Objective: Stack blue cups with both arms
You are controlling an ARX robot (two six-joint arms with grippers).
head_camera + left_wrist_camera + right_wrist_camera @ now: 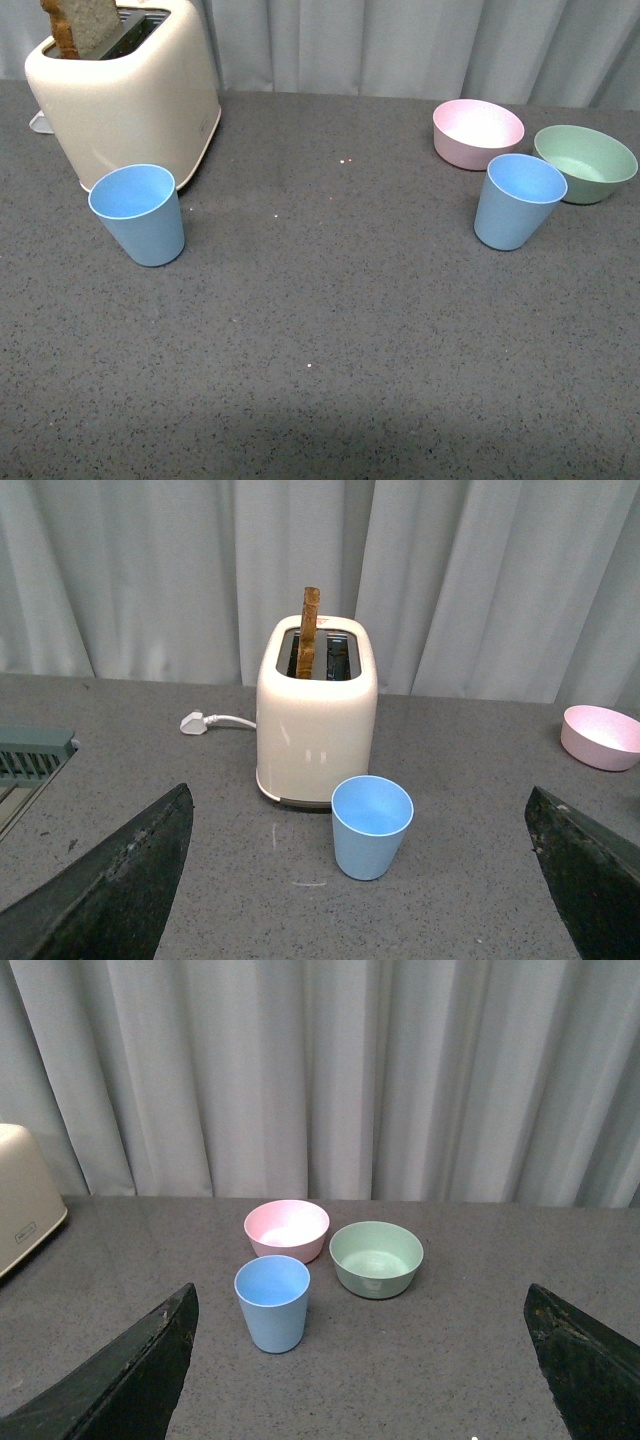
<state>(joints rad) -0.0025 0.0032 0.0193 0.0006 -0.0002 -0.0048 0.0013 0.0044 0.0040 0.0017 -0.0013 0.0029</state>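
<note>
- Opening step, by my reckoning: the left gripper (357, 791) and right gripper (360, 1288) both gape wide, holding nothing.
- The left-hand blue cup (138, 213) stands upright just before the toaster (130, 95). The right-hand blue cup (518, 200) stands by the pink bowl (477, 132), well apart across the counter (330, 300).
- Next, each arm likely needs to close in on its cup.

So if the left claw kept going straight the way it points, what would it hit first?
Most likely the toaster, passing over the blue cup, which sits almost centred between the fingers of the open left gripper. The toaster stands just behind it. How far off the cup is cannot be judged.
</note>
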